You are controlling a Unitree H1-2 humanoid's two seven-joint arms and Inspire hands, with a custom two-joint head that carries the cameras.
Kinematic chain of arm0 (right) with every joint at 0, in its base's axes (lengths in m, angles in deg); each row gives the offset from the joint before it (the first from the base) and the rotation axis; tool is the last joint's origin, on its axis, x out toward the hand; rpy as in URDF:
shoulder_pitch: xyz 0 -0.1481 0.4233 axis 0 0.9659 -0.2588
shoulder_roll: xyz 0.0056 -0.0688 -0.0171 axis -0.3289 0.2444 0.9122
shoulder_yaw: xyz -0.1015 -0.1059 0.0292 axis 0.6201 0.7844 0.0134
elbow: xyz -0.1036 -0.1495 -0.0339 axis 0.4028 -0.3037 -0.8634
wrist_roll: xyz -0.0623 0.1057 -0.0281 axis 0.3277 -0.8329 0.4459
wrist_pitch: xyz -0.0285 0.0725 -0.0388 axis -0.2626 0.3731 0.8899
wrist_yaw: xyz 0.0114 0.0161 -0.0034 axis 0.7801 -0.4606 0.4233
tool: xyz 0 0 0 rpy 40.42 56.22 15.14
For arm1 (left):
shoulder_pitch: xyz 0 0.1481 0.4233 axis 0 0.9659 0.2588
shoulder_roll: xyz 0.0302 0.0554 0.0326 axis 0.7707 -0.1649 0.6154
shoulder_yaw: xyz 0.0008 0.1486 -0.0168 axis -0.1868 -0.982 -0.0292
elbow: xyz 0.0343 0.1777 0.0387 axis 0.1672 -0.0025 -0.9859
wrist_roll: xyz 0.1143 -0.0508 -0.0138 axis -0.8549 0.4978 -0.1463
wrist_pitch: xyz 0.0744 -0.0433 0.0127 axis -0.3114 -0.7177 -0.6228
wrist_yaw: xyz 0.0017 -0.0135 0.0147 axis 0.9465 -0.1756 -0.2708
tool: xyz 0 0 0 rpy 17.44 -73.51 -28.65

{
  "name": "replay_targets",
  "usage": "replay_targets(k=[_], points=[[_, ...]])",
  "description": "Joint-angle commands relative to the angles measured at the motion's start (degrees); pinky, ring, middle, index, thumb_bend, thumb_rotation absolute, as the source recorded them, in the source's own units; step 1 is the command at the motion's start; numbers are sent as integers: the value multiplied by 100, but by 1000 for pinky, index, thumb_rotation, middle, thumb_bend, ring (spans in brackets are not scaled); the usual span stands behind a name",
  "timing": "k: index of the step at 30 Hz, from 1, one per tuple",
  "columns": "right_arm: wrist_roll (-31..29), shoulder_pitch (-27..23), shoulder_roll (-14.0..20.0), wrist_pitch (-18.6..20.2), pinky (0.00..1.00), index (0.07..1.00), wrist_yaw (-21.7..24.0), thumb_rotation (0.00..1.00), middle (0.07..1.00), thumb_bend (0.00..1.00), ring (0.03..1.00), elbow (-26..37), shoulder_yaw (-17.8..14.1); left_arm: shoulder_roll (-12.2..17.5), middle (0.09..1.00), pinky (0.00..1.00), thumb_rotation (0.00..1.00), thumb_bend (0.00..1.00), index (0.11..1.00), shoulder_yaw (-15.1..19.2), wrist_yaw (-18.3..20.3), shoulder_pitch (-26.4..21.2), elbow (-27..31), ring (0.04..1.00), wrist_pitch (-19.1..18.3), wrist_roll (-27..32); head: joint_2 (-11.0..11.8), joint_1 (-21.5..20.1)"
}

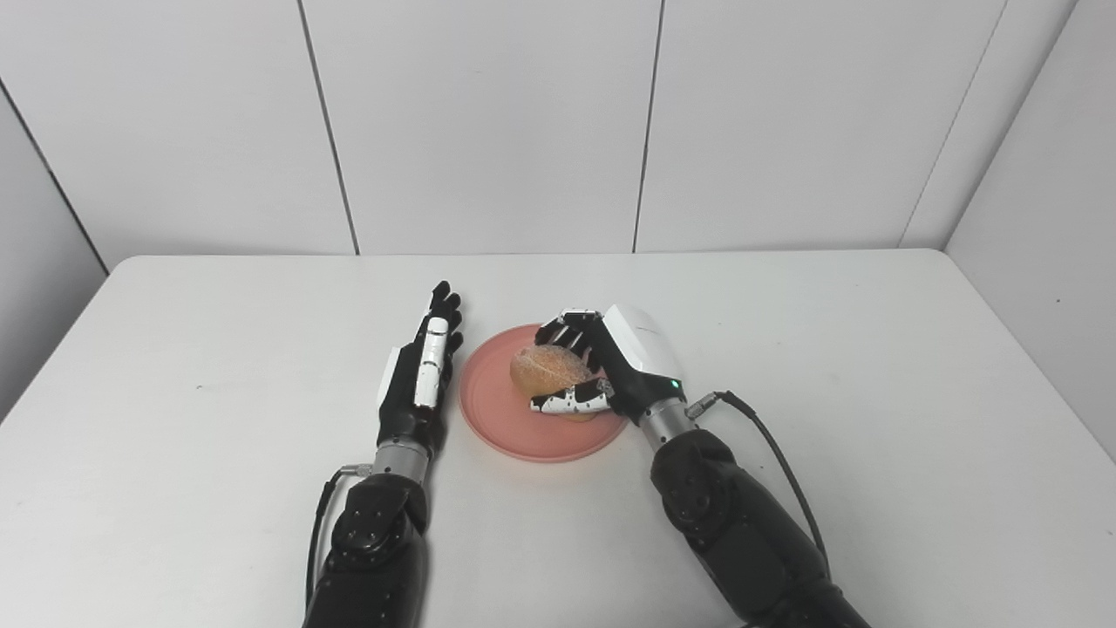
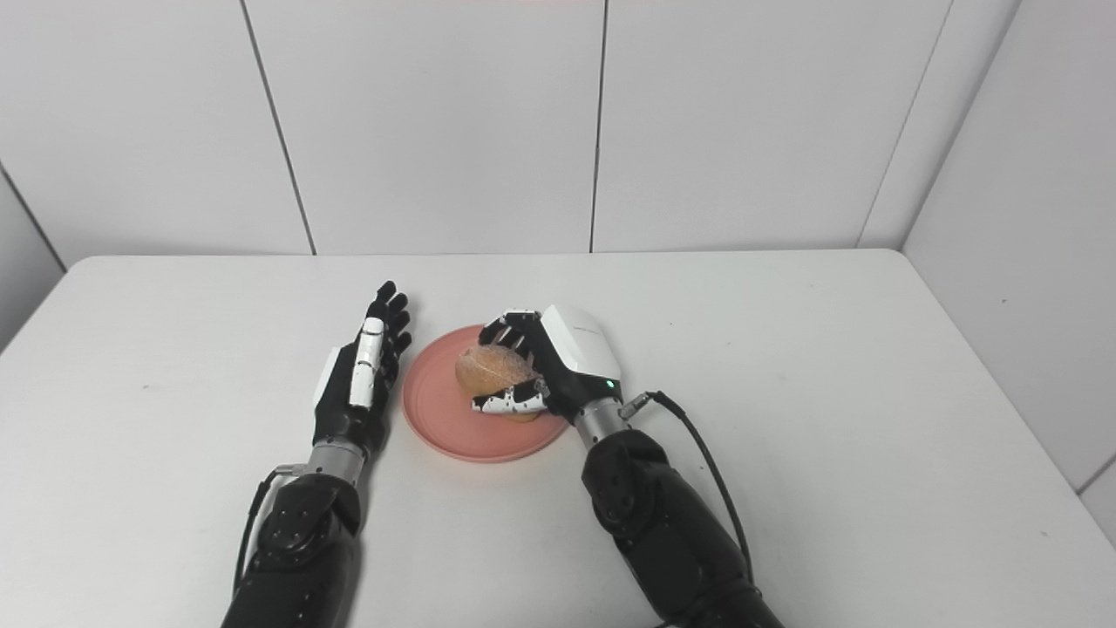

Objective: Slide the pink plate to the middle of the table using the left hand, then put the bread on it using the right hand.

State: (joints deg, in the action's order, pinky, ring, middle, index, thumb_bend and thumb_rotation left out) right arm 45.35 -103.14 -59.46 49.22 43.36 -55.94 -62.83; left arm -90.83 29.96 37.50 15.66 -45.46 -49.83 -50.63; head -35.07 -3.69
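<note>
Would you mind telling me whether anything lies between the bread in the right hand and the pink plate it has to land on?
Nothing visible does. The right hand is closed on the bread directly over the pink plate, whose surface is otherwise bare. The left hand lies flat beside the plate's left rim, out of the way.

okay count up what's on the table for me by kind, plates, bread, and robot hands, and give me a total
Plates: 1, the pink plate
Bread: 1, the bread held over the plate
Robot hands: 2, the left hand open beside the plate, the right hand shut on the bread
Total: 4
</note>
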Motion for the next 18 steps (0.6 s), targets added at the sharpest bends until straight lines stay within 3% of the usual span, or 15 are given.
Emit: replay_targets(k=[1,3,7,12,18], points=[[22,-203,37,-175,473,499,12,88,625,508,574,246,8,-68,984,1000,1000,537,969,-14,-23,43,1,1000,3,1,6,8],[11,-139,86,-97,624,753,180,351,756,571,707,418,34,-67,981,1000,1000,540,966,-11,-36,46,8,1000,9,-7,5,6],[-29,-42,179,-56,758,908,471,648,869,663,830,694,58,-58,977,1000,1000,535,964,-20,-42,47,-3,1000,35,-29,2,4],[-58,92,293,-220,807,964,548,754,917,696,886,968,26,-45,979,1000,1000,540,963,-24,-26,48,1,1000,18,-27,0,-3],[-113,338,389,-142,798,991,644,794,940,702,900,1437,-85,-41,982,1000,1000,536,965,-13,16,61,59,1000,-21,31,-18,-16]])
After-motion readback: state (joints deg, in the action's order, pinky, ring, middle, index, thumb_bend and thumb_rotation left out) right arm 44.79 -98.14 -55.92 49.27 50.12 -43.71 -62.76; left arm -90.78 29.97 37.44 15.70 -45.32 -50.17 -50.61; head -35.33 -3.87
